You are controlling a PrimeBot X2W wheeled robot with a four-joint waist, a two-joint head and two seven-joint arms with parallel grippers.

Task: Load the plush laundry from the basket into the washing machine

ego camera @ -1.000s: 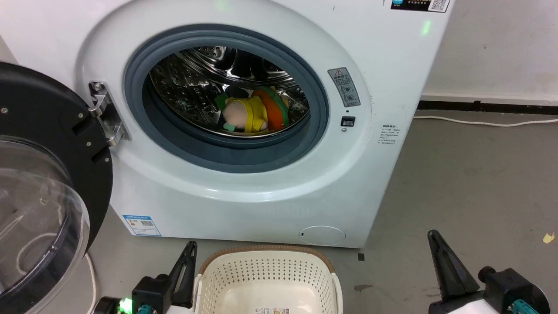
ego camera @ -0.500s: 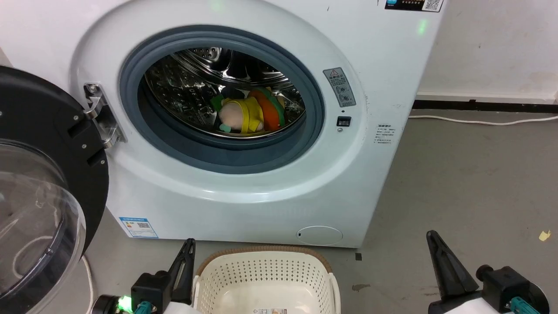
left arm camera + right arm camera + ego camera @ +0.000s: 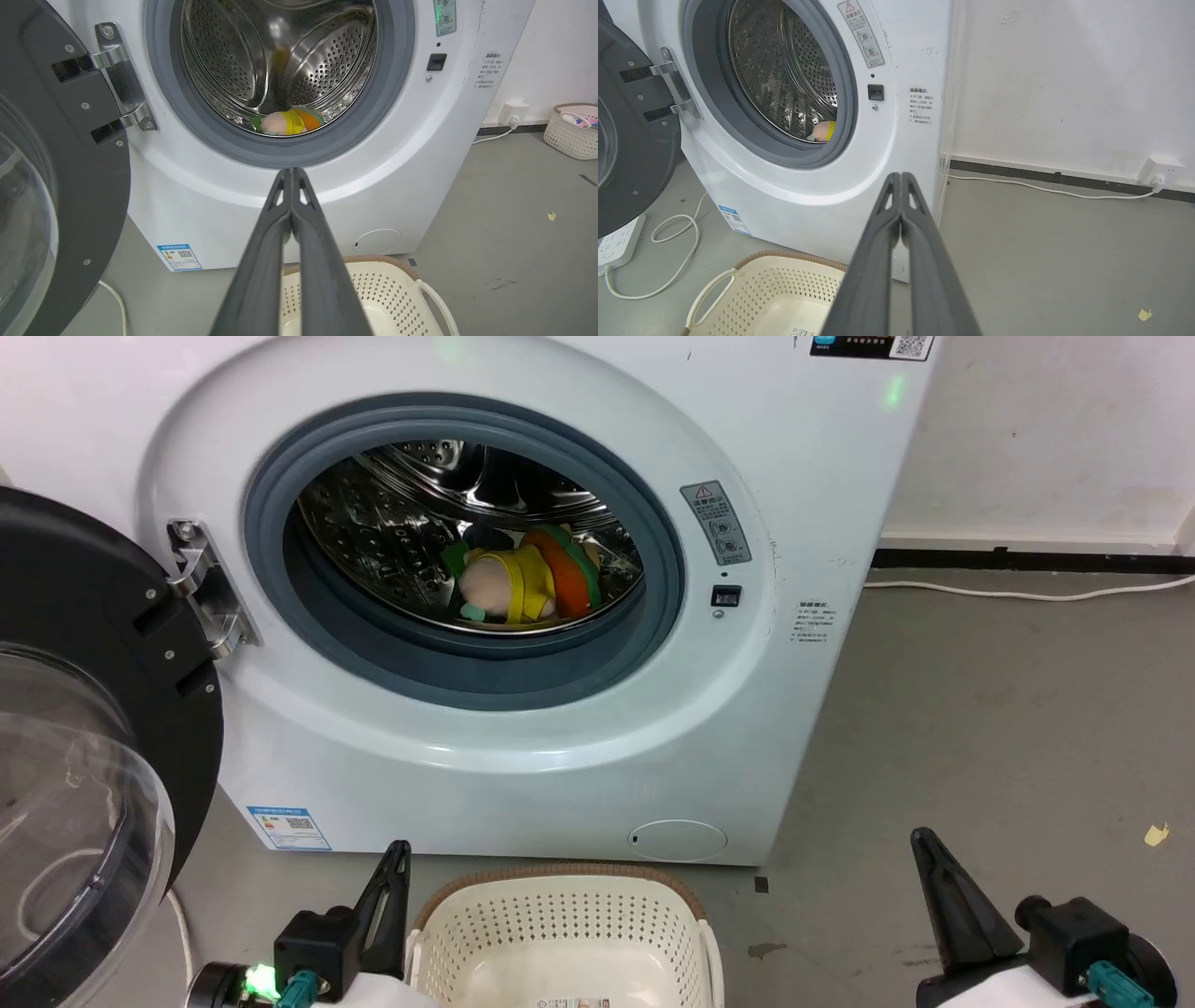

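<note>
Nothing in the scene itself is moved vs 1 s ago tbh. Only the head cam is swung a bit, so the whole pic is slid leftwards and the washing machine is seen slightly further left. Both plushes are left in the same spot and the grippers are kept low at the same corners.

L to R: the door is swung wide open, well clear of the port. The left gripper is closed right up, fingers pressed together w/ nothing pinched, and it's held just by the left edge of the basket, aimed at the port. The plush laundry is found inside the drum: the yellow plush w/ its peach-pink round bit facing out, and the orange sandwich plush leaned against its right side, touching. The basket is sat on the floor just in front of the washer. What's seen of its inside is bare apart from a sticker. The right gripper is likewise clamped on nothing, held off to the basket's right.

For the task: loading is judged prob done, and no further grab looks needed.
</note>
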